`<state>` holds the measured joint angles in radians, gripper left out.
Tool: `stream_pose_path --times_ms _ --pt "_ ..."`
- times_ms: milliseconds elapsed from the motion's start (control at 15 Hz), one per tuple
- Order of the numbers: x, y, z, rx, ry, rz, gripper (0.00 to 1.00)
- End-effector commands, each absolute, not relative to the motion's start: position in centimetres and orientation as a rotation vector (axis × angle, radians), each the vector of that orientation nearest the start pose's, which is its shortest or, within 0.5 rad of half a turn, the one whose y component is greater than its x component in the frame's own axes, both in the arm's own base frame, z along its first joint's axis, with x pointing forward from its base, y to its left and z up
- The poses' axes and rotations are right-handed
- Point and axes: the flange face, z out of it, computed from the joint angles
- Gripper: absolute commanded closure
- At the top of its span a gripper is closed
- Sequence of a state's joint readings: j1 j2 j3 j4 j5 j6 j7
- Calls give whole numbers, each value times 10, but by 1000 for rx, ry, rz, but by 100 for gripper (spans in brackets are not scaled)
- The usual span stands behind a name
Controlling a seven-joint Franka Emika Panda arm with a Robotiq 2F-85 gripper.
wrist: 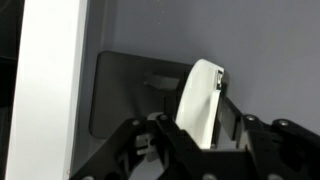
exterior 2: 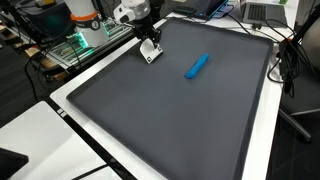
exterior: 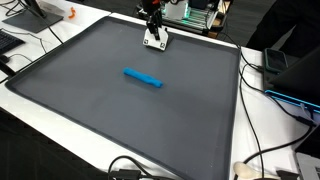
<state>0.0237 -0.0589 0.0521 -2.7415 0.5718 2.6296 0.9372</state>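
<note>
One gripper upper centre of frame, at top edge of grey mat. Fingers approx half-closed either side of white block; can't tell if they're actually gripping. Blue bar mid-mat, well apart.

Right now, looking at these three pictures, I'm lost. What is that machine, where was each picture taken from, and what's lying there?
It is a robot arm with a two-fingered claw at its end. Two pictures come from cameras standing outside the robot, looking at the same table from different places; the third comes from a camera on the arm's wrist, looking past the claw. A dark grey mat covers most of the white table. A blue stick lies near the mat's middle, untouched. Near the mat's edge, a small white object sits between the claw's fingers; whether it is gripped is unclear.
</note>
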Motion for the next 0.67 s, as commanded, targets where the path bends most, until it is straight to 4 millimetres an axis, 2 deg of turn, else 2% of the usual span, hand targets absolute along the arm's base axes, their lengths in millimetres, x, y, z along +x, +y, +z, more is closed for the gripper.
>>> stream_pose_path --times_ms 0,133,200,333,400,600 --pt "386 20 231 -2245 1879 226 58" --pt "386 21 233 -2236 1881 214 68" --pt "386 21 234 -2228 1883 210 85" --pt "387 21 236 -2215 1891 199 89" --pt "389 21 238 -2196 1900 186 98" --pt "397 21 248 -2127 1915 135 100"
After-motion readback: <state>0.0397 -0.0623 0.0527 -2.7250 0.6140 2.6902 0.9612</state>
